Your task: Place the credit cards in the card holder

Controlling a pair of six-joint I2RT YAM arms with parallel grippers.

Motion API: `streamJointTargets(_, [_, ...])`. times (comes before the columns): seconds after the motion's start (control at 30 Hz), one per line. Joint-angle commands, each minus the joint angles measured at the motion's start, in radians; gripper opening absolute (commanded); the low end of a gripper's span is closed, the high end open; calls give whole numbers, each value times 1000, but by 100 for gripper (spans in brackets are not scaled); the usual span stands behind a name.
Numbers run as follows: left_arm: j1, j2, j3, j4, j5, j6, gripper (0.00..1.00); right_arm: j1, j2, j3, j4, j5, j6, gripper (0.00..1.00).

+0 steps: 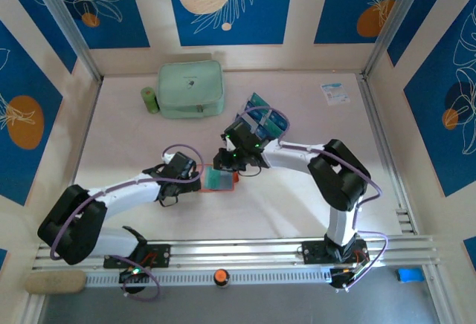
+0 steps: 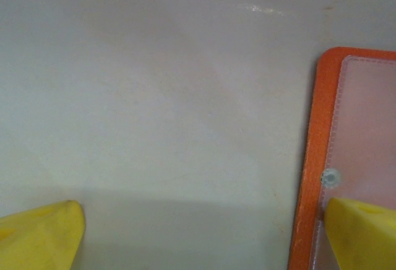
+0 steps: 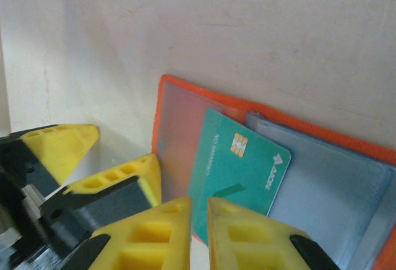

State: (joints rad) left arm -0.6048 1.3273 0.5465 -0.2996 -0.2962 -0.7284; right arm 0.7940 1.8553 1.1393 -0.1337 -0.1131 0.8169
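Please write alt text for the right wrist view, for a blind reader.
A teal credit card with a gold chip lies slanted on the clear pockets of the open orange card holder on a pale table. The right gripper, yellow fingers almost together, is at the card's near edge; the left gripper stands at the holder's left edge.
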Motion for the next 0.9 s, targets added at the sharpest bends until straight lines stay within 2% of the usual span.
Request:
streamJointTargets(0.0, [10,-13,-14,1,-13,-9,100,15,58,34,-77,-20,-26,12])
streamJointTargets(0.43, [10,-27,-4,-7,-12,-9,100,63,182,171,-129,-49,-34,8])
streamJointTargets(0.53, [10,-31,1,-11,-12,-11,100,53,147,157,-132,-53,-37,8])
streamJointTargets(0.7, [11,-37,10,-15,-9,-11,100,25,-11,60,-131,-5,-41,9])
streamJointTargets(0.8, [10,-40,18,-20,-8,-11,100,18,-100,4,-182,73,-60,17])
streamJointTargets(0.87, [10,-45,25,-24,-8,-8,100,15,-146,-27,-227,134,-74,28])
